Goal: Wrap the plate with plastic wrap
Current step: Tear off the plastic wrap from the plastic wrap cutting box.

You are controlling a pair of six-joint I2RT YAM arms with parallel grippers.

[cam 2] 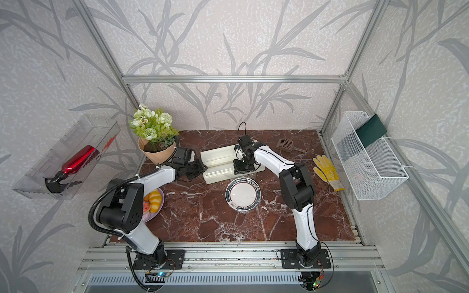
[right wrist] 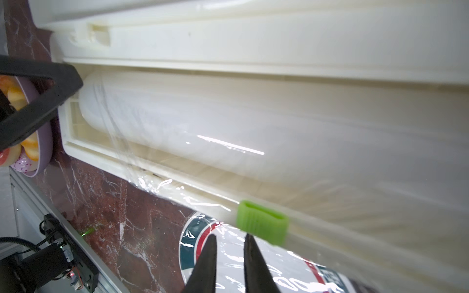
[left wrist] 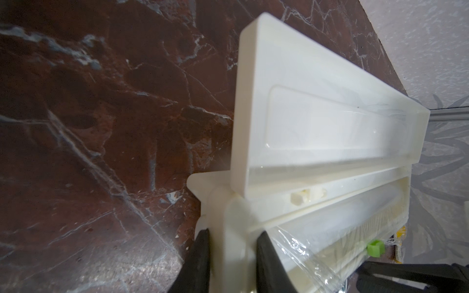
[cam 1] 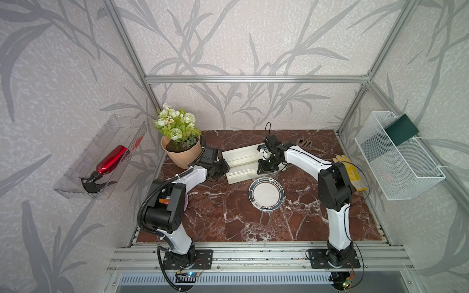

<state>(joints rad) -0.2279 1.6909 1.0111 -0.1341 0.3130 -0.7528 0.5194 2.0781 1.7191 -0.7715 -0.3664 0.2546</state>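
Note:
The plate (cam 1: 266, 194) (cam 2: 243, 194), white with a teal rim, lies mid-table just in front of the open cream dispenser box (cam 1: 241, 162) (cam 2: 218, 162). Plastic wrap (right wrist: 177, 192) runs from the roll over the box's front edge and down onto the plate (right wrist: 299, 269), glinting and crinkled. My left gripper (cam 1: 227, 168) (left wrist: 232, 233) is shut on the box's left end wall. My right gripper (cam 1: 269, 172) (right wrist: 229, 237) hangs over the film-covered plate beside the green slider (right wrist: 262, 223). Its jaws are slightly apart with nothing between them.
A potted flower bunch (cam 1: 177, 142) stands behind the left arm. A purple plate of pastries (cam 2: 153, 200) sits under that arm's elbow. A yellow glove (cam 2: 327, 172) and brown scoop (cam 2: 286, 144) lie at the right. A wire basket (cam 1: 398, 157) and clear bin (cam 1: 101, 159) hang on the side walls.

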